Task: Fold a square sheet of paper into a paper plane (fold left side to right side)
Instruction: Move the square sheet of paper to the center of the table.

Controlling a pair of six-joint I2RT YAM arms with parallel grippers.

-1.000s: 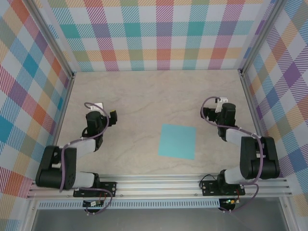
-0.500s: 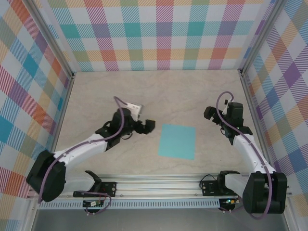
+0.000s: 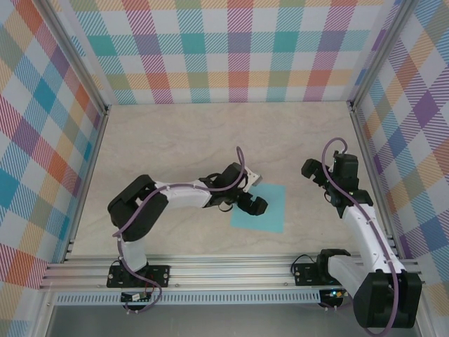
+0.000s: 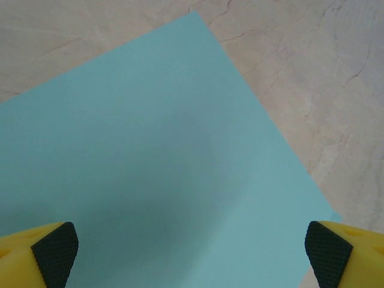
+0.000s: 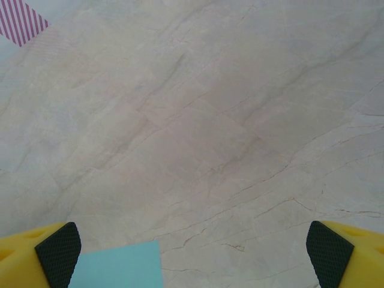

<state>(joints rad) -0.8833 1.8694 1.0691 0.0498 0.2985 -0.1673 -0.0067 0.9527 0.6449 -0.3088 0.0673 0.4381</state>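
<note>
Left gripper (image 3: 252,204) hangs with its jaws spread wide and nothing between them, over the square sheet of thin turquoise paper (image 3: 272,210). The sheet lies flat and unfolded on the pale marbled table (image 3: 175,140), right of the middle and nearer the near edge than the far one. The right gripper (image 3: 313,170) is just as wide and just as empty, above bare table beside the sheet's far right corner.

The step in hand looks like taking hold of the left edge to carry it over to the right. Flat paper offers no lip, so one pad probably has to work under the edge for a shallow pinch. A low arc, with the edges matched before any pressing, should give a straight crease. The right gripper could pin the right side so the sheet does not skate.

From above, the whole square and both arms can be read, but not whether the left pads touch the paper. The left wrist view is closer: black ribbed pads (image 4: 55,255) on yellow fingers straddle smooth turquoise with no crease in it, and a far corner stands out against the table. In the right wrist view a single corner of the sheet sits low between its pads, and a scrap of pink-striped wall (image 5: 21,24) shows at the upper left.
</note>
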